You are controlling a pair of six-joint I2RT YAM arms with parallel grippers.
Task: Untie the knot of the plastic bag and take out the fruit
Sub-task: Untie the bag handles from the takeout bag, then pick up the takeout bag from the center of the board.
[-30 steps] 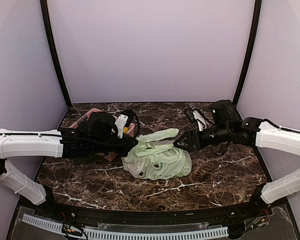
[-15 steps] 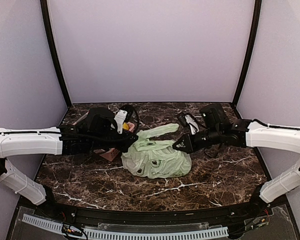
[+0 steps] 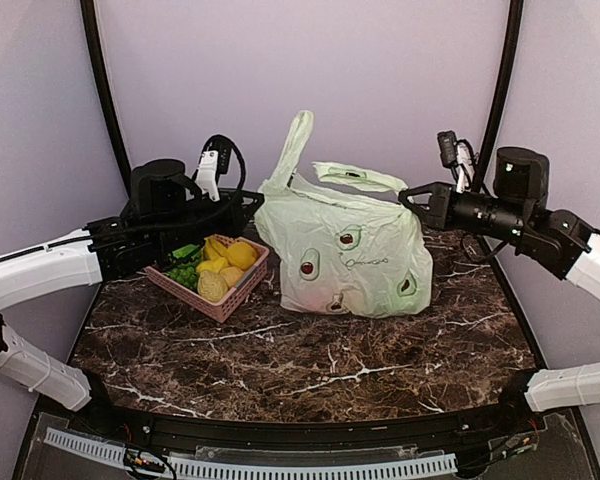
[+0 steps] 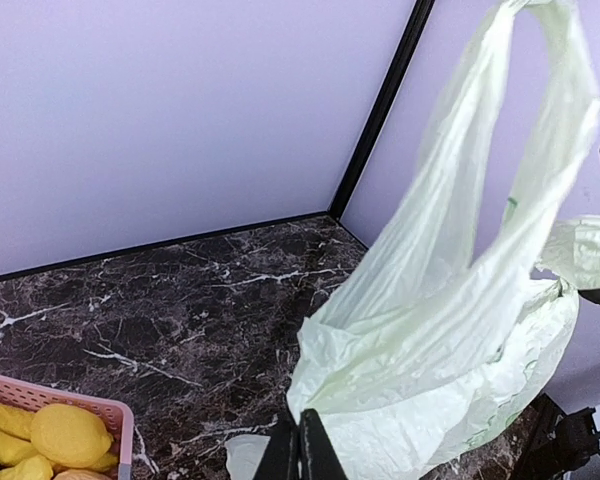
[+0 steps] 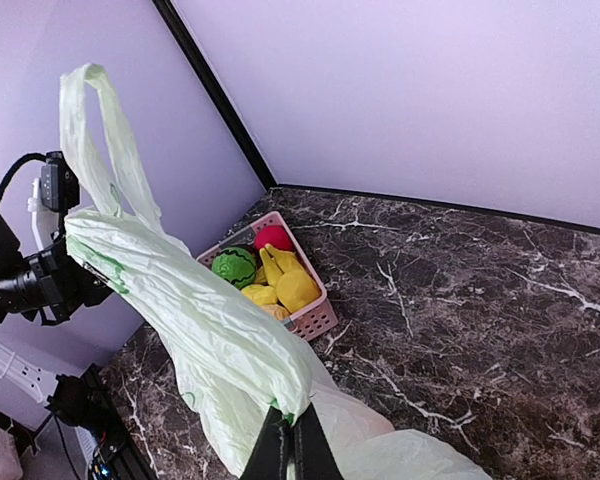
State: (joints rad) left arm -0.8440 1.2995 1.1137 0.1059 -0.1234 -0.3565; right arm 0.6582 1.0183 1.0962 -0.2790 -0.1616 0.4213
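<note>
Toy fruit shows outside the plastic bag (image 3: 345,260). The pale green film is opaque and its lower half bulges, so whatever it holds most likely sits at the bottom, hidden.

The bag hangs stretched between the two arms over the middle of the table (image 3: 310,370). Its base is at or just above the marble, and I cannot tell which. One handle loop (image 3: 298,140) stands upright and free at the top, and the other handle (image 3: 355,178) flops over toward the right. No tied lump is visible between them, so the knot looks undone and the first part of the task seems finished.

The left gripper (image 3: 252,205) is clenched on the bag's left edge, with film bunched at its fingertips in the left wrist view. The right gripper (image 3: 412,197) is likewise pinched tight on the right edge of the mouth. Together they pull the opening taut rather than wide.

What remains, as I judge it, is the whole removal. One claw must let go, reach into the mouth and lift the pieces out one by one.

A pink basket (image 3: 223,305) of bananas and other toy produce sits just left of the bag.
</note>
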